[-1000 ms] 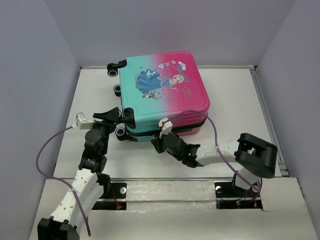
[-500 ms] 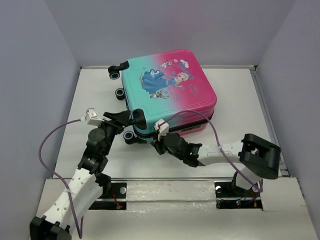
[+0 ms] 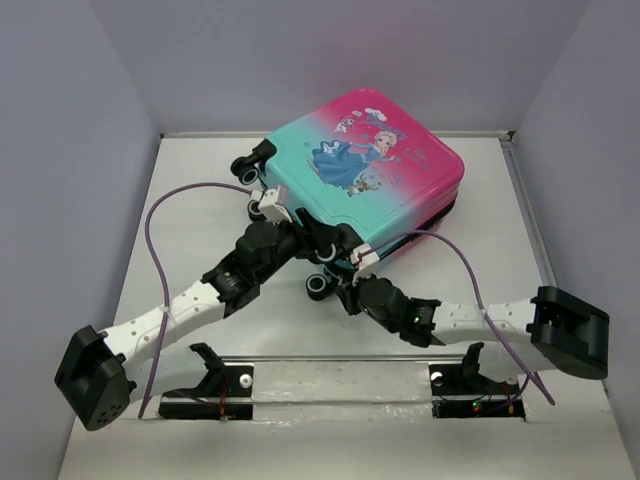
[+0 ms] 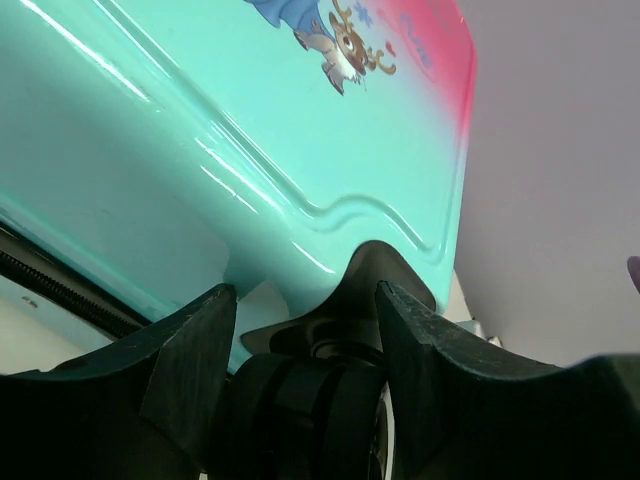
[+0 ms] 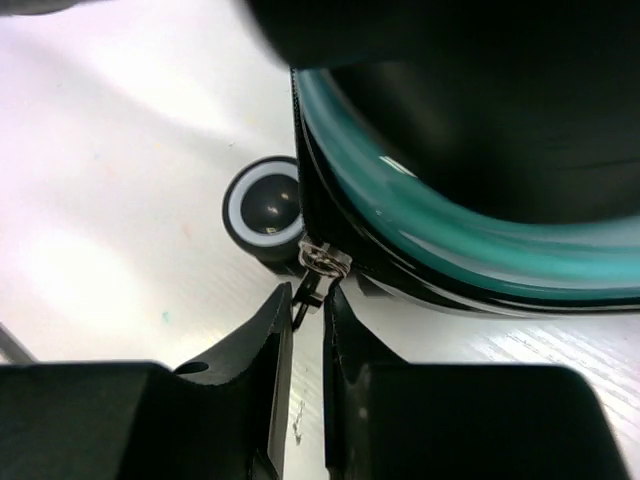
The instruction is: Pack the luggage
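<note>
The luggage lies flat and closed on the white table, its princess print up, turned at an angle with the teal end toward me. My left gripper is at its near-left edge, shut round a black wheel under the teal shell. The wheel fills the gap between both fingers. My right gripper sits low at the near corner, shut on the metal zipper pull of the black zipper band, beside a white-ringed wheel.
A raised rim borders the white table at the right, and grey walls close in the back and sides. Purple cables loop from both wrists over the table. The arm bases sit at the near edge.
The luggage has turned counterclockwise and shifted right. My left gripper has swung right with it, staying at the same wheel. My right gripper followed the near corner, still on the zipper pull.
</note>
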{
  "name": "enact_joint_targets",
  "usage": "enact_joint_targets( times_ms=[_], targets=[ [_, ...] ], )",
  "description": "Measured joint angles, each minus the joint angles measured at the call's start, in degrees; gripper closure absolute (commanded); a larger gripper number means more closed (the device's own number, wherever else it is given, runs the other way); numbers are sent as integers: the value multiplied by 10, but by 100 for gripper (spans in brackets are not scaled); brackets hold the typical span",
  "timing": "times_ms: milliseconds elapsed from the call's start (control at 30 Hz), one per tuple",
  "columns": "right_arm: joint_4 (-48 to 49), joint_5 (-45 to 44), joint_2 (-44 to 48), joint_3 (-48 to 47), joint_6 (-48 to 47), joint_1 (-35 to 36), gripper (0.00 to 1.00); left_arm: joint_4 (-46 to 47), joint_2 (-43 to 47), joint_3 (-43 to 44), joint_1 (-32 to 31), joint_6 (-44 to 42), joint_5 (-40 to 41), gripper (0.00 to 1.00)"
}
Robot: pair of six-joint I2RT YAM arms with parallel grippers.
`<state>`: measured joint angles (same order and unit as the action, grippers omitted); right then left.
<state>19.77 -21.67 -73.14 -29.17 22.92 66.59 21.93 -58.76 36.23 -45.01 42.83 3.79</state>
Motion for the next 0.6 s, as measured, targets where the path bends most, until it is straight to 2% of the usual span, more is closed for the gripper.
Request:
enact_joint_targets(
  times_ms=[100, 267, 300, 333, 367, 400, 467, 533, 600],
  targets=[
    [77, -52, -33, 24, 21, 18, 93, -42, -32, 42, -11, -15, -6, 94],
    [163, -90, -3, 86, 41, 39, 93, -69, -50, 72, -21, -20, -19, 93],
    [177, -96, 7, 100, 41, 42, 93, -75, -56, 79, -23, -21, -28, 82],
    [188, -103, 14, 113, 41, 45, 93, -80, -62, 86, -25, -22, -35, 82],
    [195, -114, 21, 126, 42, 48, 93, -91, -71, 97, -26, -23, -44, 61],
    [196, -124, 28, 133, 45, 50, 93, -113, -81, 116, -28, -33, -51, 37],
    [193, -133, 47, 142, 49, 53, 93, -162, -97, 158, -31, -54, -50, 21],
    [184, -132, 73, 156, 56, 58, 93, -217, -105, 202, -35, -99, -23, 9],
    [175, -127, 102, 169, 61, 64, 93, -265, -108, 258, -35, -152, 27, 4]
  ],
)
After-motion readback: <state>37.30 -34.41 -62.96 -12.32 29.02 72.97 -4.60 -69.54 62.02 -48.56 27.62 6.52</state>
